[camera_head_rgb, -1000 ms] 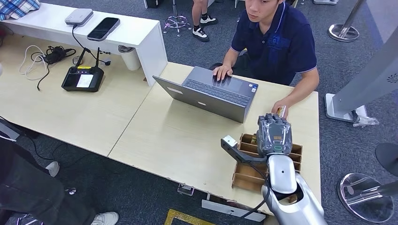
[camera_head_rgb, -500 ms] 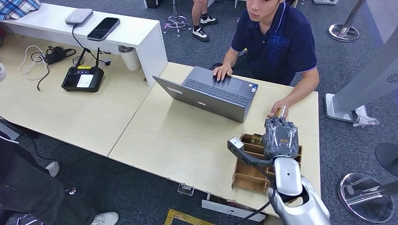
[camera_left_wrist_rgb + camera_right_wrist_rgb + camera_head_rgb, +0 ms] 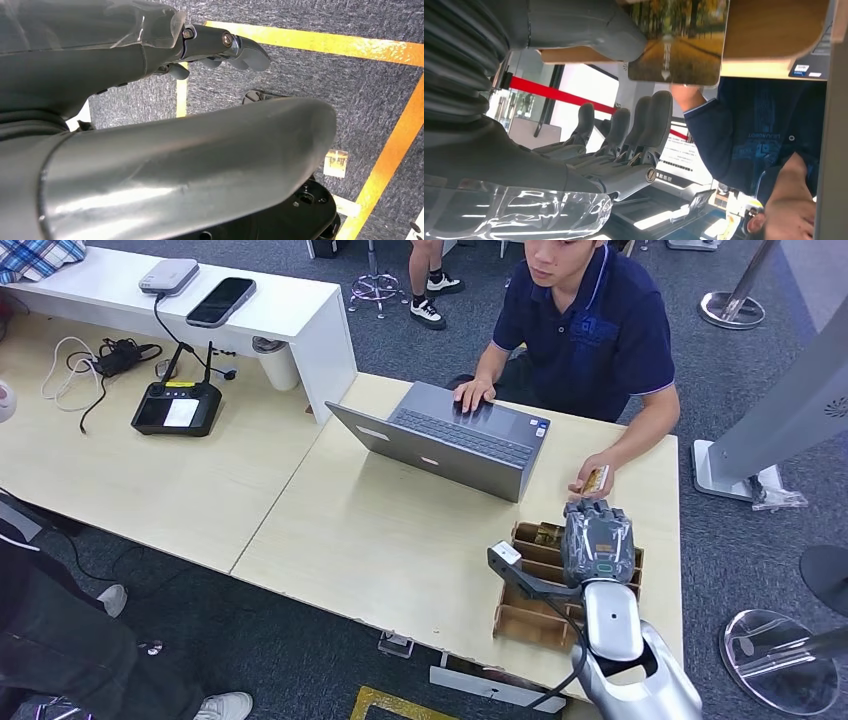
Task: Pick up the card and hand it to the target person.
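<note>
Brown compartment tray [image 3: 522, 616] could snag the right hand [image 3: 598, 540], its fingers [image 3: 644, 120] bent, apart and empty, just beside the person's hand [image 3: 606, 462] holding the card [image 3: 596, 480].

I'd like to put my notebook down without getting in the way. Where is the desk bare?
The pale wooden desk is bare between the grey open laptop and its near edge. It is crowded around the brown cardboard divider tray, under the robot's right hand.

Silver right arm [image 3: 625, 660]; grey ribbed cover under clear wrap; dark fingers [image 3: 644, 125]; black cable
</note>
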Motion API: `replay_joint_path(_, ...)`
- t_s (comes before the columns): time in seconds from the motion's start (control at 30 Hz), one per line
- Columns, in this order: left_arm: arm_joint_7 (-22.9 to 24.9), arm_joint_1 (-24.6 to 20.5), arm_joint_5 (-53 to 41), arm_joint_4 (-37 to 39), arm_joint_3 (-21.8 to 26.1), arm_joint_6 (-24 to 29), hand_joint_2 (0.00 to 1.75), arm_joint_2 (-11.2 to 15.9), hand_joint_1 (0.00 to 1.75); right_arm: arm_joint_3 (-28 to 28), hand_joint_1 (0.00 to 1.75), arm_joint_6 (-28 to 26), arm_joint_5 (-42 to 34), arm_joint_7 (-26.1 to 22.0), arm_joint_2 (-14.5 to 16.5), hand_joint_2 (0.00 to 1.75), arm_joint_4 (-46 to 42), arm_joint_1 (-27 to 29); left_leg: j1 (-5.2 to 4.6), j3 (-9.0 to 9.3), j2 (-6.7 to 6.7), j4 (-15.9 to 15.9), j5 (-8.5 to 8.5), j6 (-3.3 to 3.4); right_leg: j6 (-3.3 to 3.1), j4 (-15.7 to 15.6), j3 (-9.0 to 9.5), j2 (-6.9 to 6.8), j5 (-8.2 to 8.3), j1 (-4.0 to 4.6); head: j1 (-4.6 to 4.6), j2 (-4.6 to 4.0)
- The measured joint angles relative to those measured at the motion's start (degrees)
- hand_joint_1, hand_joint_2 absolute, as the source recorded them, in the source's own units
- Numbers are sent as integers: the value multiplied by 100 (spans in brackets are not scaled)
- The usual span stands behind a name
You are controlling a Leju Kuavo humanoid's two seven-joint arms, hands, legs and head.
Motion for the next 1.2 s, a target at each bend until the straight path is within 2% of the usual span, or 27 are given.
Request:
replay_joint_path(0.27, 1, -2, 4, 0, 0, -1, 0, 0, 0, -55, 106, -3, 8, -2, 0, 175, 14, 79, 0, 0, 0, 0, -2, 2, 0, -1, 0, 0, 0, 0, 0, 0)
replay_joint_path(0.43, 1, -2, 11, 0, 0, 1, 0, 1, 0, -56, 131, -22, 8, -8, 0, 175, -9, 118, 0, 0, 0, 0, -2, 2, 0, -1, 0, 0, 0, 0, 0, 0)
replay_joint_path(0.73, 1, -3, 11, 0, 0, -21, 0, 9, 0, -57, 158, -92, 8, -8, -2, 175, -201, 187, 0, 0, 0, 0, -2, 2, 0, -1, -1, 0, 0, 0, 0, 0)
replay_joint_path(1.2, -11, -3, 11, 0, 0, -19, 0, 9, 0, -227, 151, -403, 8, 44, -26, 175, -842, 263, 0, 0, 0, 1, -2, 2, 0, -1, -1, 1, 0, 0, 0, 0)
